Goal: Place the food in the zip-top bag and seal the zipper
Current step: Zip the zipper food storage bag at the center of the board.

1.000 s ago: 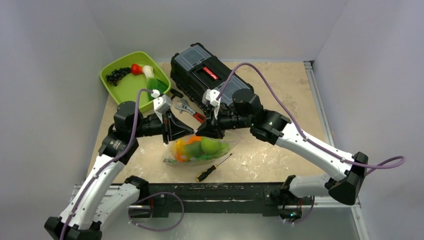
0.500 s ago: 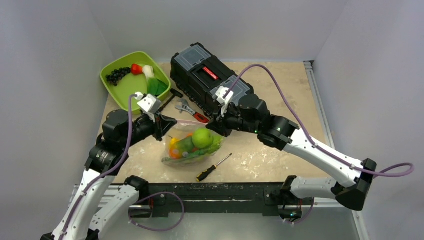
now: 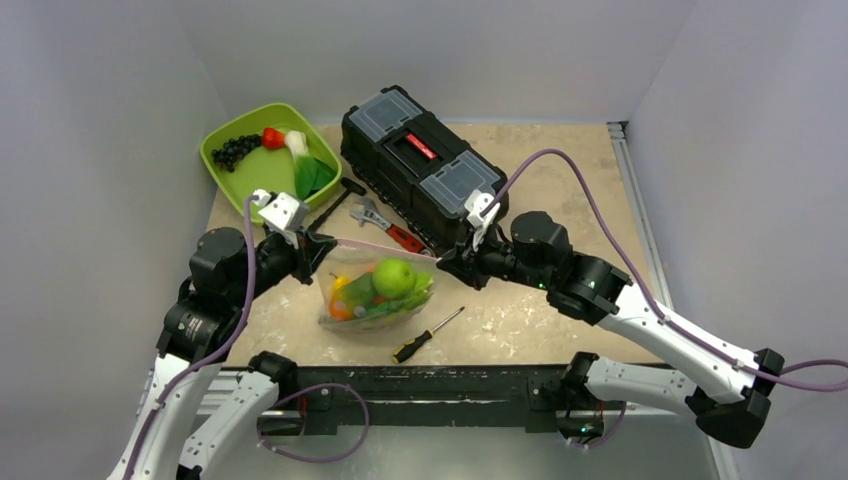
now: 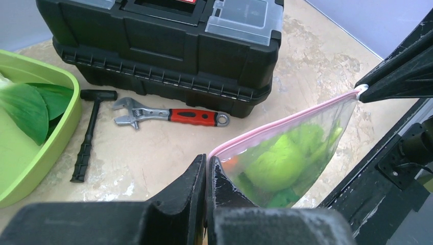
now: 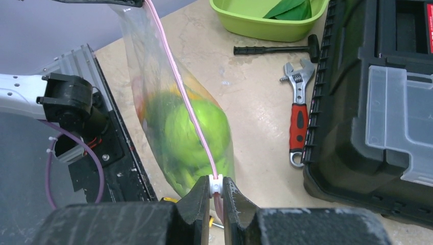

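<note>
Far left, rear: lime tray (image 3: 245, 182) on the bench (image 3: 560, 180). In it lie dark berries (image 3: 236, 150), a red piece (image 3: 272, 138) and a leek (image 3: 305, 165) with broad green leaves.

Left claw (image 4: 207, 168): closed tight on the left end of the zipper (image 3: 385, 247), fingers pressed together with the pink strip coming out between them.

Bag (image 3: 375, 300): hangs between the two claws, just in front of the toolbox, mouth uppermost. The zipper is pulled into one straight, thin line from claw to claw. Inside, a green apple (image 3: 393, 277) rides high, with more green pieces beneath it and an orange piece (image 3: 340, 308) low at the left. Cannot tell whether the bag's bottom touches the bench.

Behind the bag, on the bench: a black hammer (image 3: 335, 198) just beside the tray, then a red-handled wrench (image 3: 385, 226) lying along the near side of the toolbox (image 3: 420, 160). The toolbox is black and its lid is down.

In front of the bag, near the bench's front edge: a screwdriver (image 3: 425, 335) with a black and yellow handle, lying apart from the bag.

Right claw (image 5: 217, 186): nearly closed, nipping the right end of the zipper. A small white piece on the strip sits between its fingers.
</note>
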{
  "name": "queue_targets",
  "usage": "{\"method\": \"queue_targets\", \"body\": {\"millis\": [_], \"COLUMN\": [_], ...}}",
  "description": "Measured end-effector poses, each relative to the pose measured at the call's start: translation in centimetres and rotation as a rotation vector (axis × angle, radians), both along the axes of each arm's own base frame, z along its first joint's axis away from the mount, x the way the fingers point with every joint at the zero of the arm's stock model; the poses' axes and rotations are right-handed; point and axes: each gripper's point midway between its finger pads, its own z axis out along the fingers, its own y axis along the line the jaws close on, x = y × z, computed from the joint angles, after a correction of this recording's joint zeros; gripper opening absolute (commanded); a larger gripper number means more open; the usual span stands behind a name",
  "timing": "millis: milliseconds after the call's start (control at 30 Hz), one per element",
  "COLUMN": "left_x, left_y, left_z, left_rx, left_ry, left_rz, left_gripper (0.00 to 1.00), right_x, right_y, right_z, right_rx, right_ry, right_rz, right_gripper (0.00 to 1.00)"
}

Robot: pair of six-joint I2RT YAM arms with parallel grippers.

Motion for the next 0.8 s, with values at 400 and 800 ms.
{"method": "queue_targets", "body": {"millis": [400,800], "left_x": [-0.3,-1.7], "left_y": [0.1,-1.1], "left_z": [-0.2,-0.3], "left_rx": [0.017,0.035], "left_ry": [0.004,0.015], "left_rz": [-0.011,-0.135], "left_gripper": [0.0,0.0], "right_x": [-0.7,1.2], "right_y": [-1.2,3.0], "right_z": [-1.5,1.3], "right_rx": [-0.035,-0.082], "right_ry": [0.039,-0.014], "right_rz": [-0.01,0.116], "right_gripper": [0.35,0.78]}}
